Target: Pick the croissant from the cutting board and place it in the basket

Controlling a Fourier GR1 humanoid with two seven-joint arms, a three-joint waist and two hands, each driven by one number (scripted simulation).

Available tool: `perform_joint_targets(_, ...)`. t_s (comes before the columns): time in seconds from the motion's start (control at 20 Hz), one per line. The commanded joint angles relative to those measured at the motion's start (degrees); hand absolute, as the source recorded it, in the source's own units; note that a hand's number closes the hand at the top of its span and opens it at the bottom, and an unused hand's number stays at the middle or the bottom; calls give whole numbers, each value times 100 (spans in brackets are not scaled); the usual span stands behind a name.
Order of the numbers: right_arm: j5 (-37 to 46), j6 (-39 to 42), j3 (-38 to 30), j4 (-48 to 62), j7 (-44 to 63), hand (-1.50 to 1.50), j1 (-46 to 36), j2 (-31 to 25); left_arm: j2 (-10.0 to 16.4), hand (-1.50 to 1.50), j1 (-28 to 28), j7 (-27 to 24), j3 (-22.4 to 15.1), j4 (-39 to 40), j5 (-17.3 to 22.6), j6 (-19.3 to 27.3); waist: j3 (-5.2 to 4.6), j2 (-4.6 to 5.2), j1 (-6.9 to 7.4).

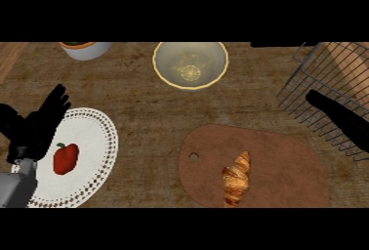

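Note:
A golden croissant (236, 179) lies lengthwise on the brown cutting board (281, 161), near its front edge. The dark wire basket (310, 73) stands at the right, beyond the board. My right hand (337, 117) comes in from the right edge in front of the basket's near wall, fingers straight and pointing up-left, holding nothing. It is well apart from the croissant. At the far left my left hand (36, 122) rests open, fingers up, beside the white plate.
A white doily-edged plate (93, 132) at the left carries a red pepper (66, 158). A yellow bowl (190, 64) stands at the back centre, and a grey cup (86, 50) at the back left.

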Motion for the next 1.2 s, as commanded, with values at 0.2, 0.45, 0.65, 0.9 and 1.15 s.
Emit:
perform_joint_targets(0.2, 1390, -92, 415, -507, -541, -150, 1824, 311, 0, 0, -403, 293, 203, 140, -109, -176, 10, 48, 80)
perform_joint_targets(0.45, 2682, -613, 1083, 221, -1554, -150, 1908, 807, -221, 0, -187, 183, 131, 17, -256, -220, 6, 50, 143)
perform_joint_targets(0.65, 3364, -1398, 1257, 990, -2872, -150, 2537, 1101, -28, 0, -17, 9, 406, 118, -154, -530, 11, 49, 146)
perform_joint_targets(0.9, 4101, -2235, 1812, 2010, -3511, -150, 2681, 1701, -354, 0, -29, 48, 352, 46, -437, -360, 7, 49, 156)
perform_joint_targets(1.15, 3987, -1772, 1738, 2665, -3201, -150, 2314, 1805, -624, 0, 36, 280, 277, -226, -712, -230, 7, 50, 171)
